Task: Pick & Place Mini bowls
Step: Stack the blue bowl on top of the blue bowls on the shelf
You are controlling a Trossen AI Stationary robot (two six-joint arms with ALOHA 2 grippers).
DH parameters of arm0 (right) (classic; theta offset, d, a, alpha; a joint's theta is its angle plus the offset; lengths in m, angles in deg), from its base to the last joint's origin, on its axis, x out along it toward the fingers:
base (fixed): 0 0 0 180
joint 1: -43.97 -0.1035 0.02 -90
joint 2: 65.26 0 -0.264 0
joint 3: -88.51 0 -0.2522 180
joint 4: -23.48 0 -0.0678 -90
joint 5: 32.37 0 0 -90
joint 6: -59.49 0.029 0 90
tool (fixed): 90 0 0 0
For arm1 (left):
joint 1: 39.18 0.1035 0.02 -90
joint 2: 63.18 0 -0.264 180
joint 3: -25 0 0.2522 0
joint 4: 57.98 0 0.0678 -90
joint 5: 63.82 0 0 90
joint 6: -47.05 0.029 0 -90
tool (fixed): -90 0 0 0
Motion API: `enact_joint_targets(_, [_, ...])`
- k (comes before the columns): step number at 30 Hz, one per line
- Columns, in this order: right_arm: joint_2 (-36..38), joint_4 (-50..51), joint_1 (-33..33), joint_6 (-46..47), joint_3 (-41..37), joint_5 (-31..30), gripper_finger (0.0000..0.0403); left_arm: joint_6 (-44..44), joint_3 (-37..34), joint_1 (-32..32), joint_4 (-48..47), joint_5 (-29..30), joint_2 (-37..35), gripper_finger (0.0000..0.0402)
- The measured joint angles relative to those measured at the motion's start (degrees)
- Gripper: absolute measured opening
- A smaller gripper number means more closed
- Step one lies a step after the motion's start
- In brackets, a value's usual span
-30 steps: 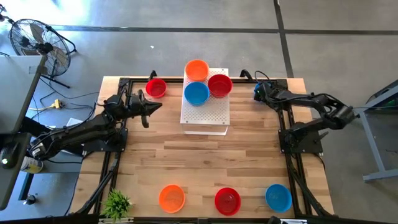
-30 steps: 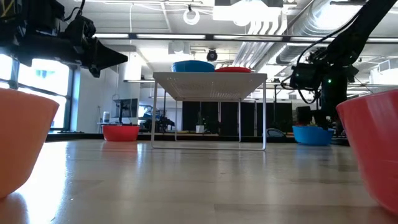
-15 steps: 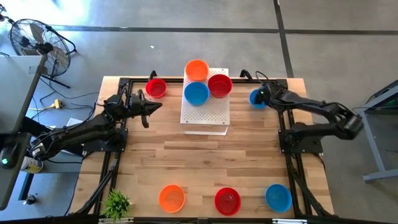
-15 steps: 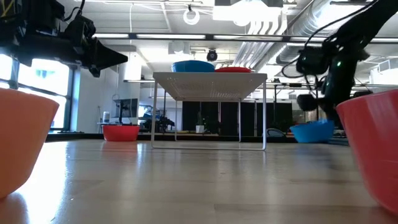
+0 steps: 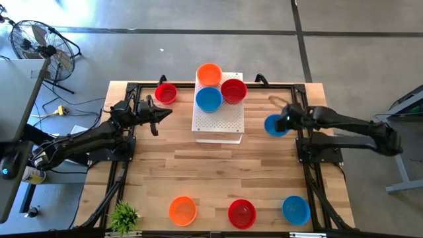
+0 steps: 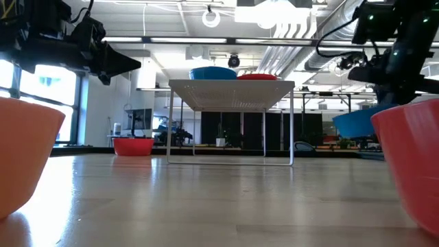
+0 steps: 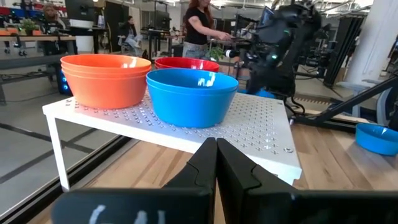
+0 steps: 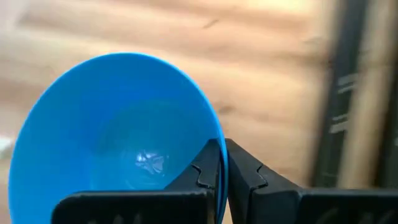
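Pinching the rim of a blue mini bowl (image 5: 274,125), my right gripper (image 5: 285,121) carries it clear of the table (image 5: 165,172), right of centre in the high view, just beside the white perforated board (image 5: 218,122). On that board sit orange, red and blue bowls, the orange and the blue ones in stacks. My left gripper (image 5: 160,114) waits at left with its fingers pressed together, near a lone red bowl (image 5: 166,93). Along the lower edge rest an orange (image 5: 182,210), a red (image 5: 242,213) and a blue bowl (image 5: 295,209). No lettering is readable anywhere.
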State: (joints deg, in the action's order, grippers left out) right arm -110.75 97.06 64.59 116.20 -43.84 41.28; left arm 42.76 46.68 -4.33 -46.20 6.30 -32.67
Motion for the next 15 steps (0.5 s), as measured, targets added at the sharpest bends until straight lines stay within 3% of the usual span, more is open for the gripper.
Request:
enact_joint_targets(9, [-10.97,-13.26,-29.47,15.50,-0.11,-1.94,0.0007,-0.03,0.00,0.00,0.00,-0.04,0.00,0.0001])
enact_joint_targets(15, [-23.76,-27.91,-41.87,19.68,0.32,-3.77,0.0007,0.07,0.00,0.00,0.00,-0.07,0.02,0.0001])
